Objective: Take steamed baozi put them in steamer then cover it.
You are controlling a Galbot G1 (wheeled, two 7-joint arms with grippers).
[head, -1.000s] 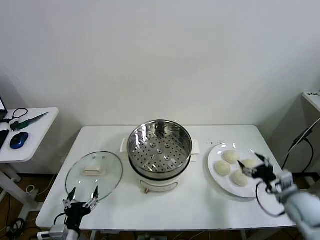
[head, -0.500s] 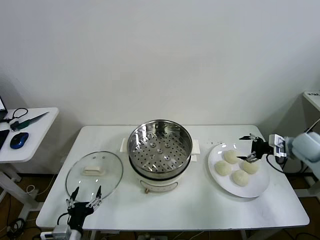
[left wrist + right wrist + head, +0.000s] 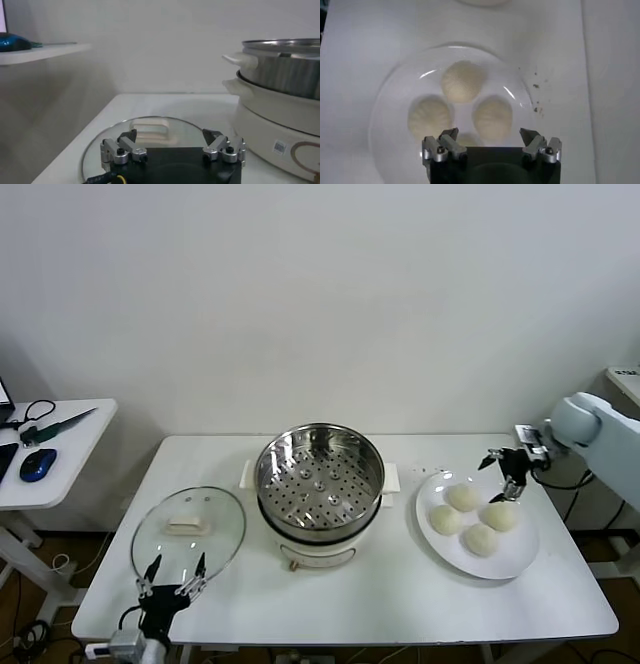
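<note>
Right gripper hangs over the far edge of the white plate, jaws spread wide and holding nothing; in its wrist view the fingertips frame the steamed baozi directly beneath it. Four buns sit huddled on that plate, some touching one another, so the nearest one below the gripper offers little free flank. They look soft and light, with matte pleated skins that would dent or tear under a hard pinch, so my judgement is that a gentle close across the widest part of the dome, low on the sides, is the safest hold, taking first whichever bun has the most open space around it. Beyond the plate, further along the worktop, stands the steamer, uncovered, its perforated tray bare and waiting; it is rigid, shiny metal and probably heavy enough to stay put. Farthest from this gripper lies the cover, flat on the worktop with its whitish handle facing up. Glass is slippery and breakable, so that handle is the place to grasp. Left gripper waits just beside the cover's near rim, also released and empty.
</note>
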